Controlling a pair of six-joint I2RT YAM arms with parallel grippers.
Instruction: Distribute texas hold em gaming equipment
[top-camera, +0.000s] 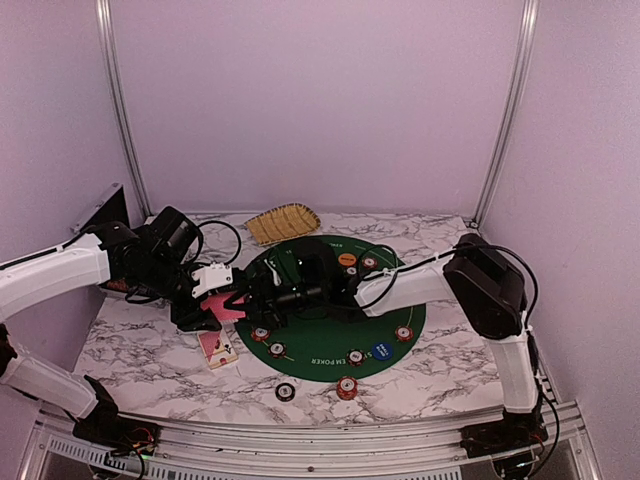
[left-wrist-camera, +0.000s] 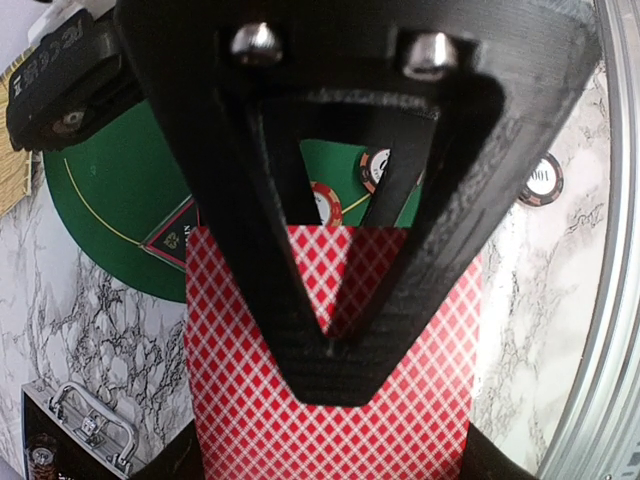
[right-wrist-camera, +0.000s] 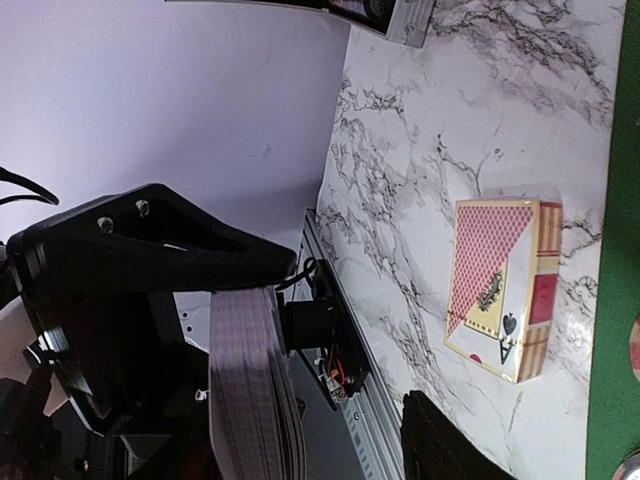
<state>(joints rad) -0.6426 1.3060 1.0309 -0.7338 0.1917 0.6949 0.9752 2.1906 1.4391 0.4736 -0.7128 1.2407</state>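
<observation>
My left gripper (left-wrist-camera: 330, 345) is shut on a deck of red-backed playing cards (left-wrist-camera: 330, 410), held above the marble table left of the green mat (top-camera: 300, 262). In the top view the deck (top-camera: 229, 310) shows pink at that gripper (top-camera: 215, 300). My right gripper (top-camera: 268, 297) reaches across the mat to the deck and stands open. In its wrist view the deck's edge (right-wrist-camera: 250, 390) lies between its fingers, apart from the one finger (right-wrist-camera: 450, 445) that shows. Striped chips (top-camera: 260, 333) (top-camera: 403, 334), a blue button (top-camera: 380, 350) and an orange button (top-camera: 347, 259) lie on the mat. A black triangular button (left-wrist-camera: 175, 235) sits at the mat's edge.
A card box (top-camera: 218, 348) lies on the marble below the left gripper. Two chips (top-camera: 285, 391) (top-camera: 346, 387) sit off the mat near the front edge. A yellow woven basket (top-camera: 283, 222) stands at the back. The black metal case (top-camera: 105, 210) is at the far left.
</observation>
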